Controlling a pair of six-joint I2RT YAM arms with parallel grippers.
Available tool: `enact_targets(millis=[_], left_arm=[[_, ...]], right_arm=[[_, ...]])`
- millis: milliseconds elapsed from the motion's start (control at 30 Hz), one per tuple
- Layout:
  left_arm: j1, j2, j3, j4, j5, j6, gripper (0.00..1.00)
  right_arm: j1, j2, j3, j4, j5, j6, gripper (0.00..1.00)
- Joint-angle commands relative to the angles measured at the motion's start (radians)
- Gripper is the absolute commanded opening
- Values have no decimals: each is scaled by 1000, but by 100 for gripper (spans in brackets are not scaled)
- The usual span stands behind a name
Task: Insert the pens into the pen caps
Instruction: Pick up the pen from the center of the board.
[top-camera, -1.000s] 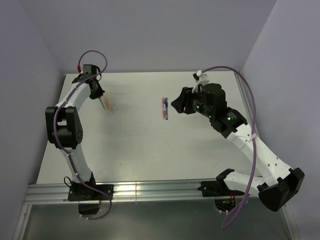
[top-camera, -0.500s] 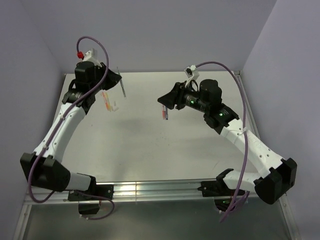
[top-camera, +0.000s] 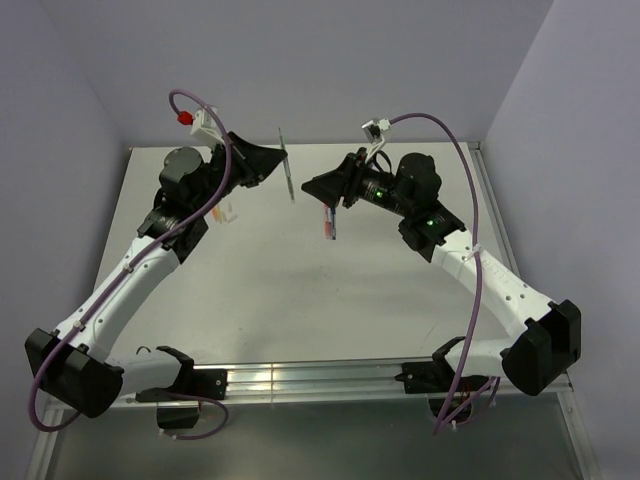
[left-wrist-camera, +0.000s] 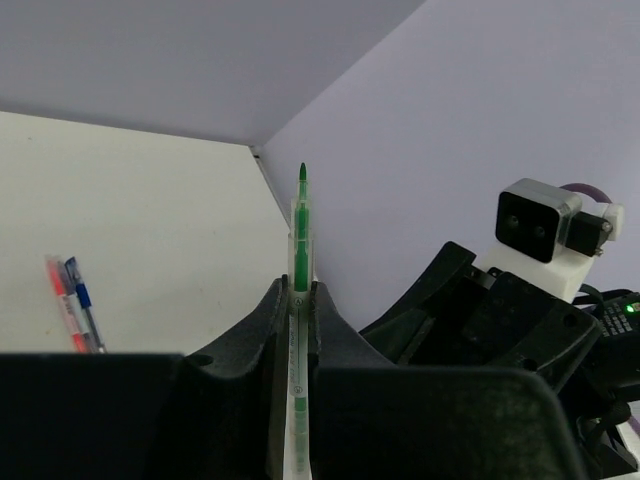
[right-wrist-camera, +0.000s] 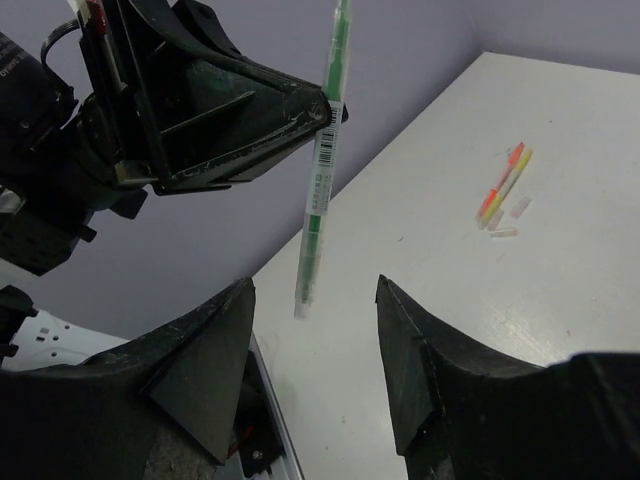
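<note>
Top view: a sec ago the L arm sat low over the counter (top-camera: 300, 300) at 10 o'clock, by the orange pen group (top-camera: 224, 212). Now it's up in the air. The left claw (top-camera: 274, 158) is clamped on a green pen (top-camera: 290, 182), held near upright above the counter's 11 o'clock. The right claw (top-camera: 312, 186) has moved left, high above the red/blue pens (top-camera: 327, 220) at 12 o'clock and faces 9 o'clock, toward the pen. The two claws are near each other, not touching.

Left wrist view: the green pen runs up between the fingers, pointed tip free at 12 o'clock. The red/blue pens lie flat on the counter at 8 o'clock. The R arm's wrist camera (left-wrist-camera: 540, 222) is at 3 o'clock.

Right wrist view: its own jaws are wide apart w/ nothing between. The green pen hangs at 12 o'clock, lower end just above that gap. The orange pen group lies at 2 o'clock, w/ small pale pieces (right-wrist-camera: 510, 218) just beside it, prob. caps.

Meaning: the pick looks done and the arms seem set for a mid-air meet, maybe a hand-over. No cap is in the right claw, so capping hasn't begun. Can't tell if the pen's lower end carries a cap.
</note>
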Motion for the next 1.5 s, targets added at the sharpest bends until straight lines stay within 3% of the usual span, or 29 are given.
enact_targets(millis=[0, 533, 700, 1100, 1167, 1267, 1300, 1467], left_arm=[[-22, -19, 0, 119, 18, -17, 0], [-149, 51, 43, 147, -7, 18, 0], [-165, 50, 43, 151, -17, 26, 0], [-182, 58, 56, 145, -33, 41, 0], [-185, 61, 55, 151, -27, 42, 0], [-191, 70, 66, 142, -11, 47, 0], [-192, 74, 69, 136, 5, 50, 1], [-202, 65, 70, 93, -16, 76, 16]], right_arm=[[3, 0, 44, 56, -22, -5, 60], [9, 25, 63, 47, -42, 10, 57], [9, 14, 58, 27, -44, 10, 46], [11, 0, 55, -25, -31, -2, 31], [11, 3, 64, -43, -30, -7, 23], [11, 2, 70, -60, -13, -8, 2], [11, 0, 73, -80, -7, -14, 0], [11, -1, 93, -114, 10, -25, 0]])
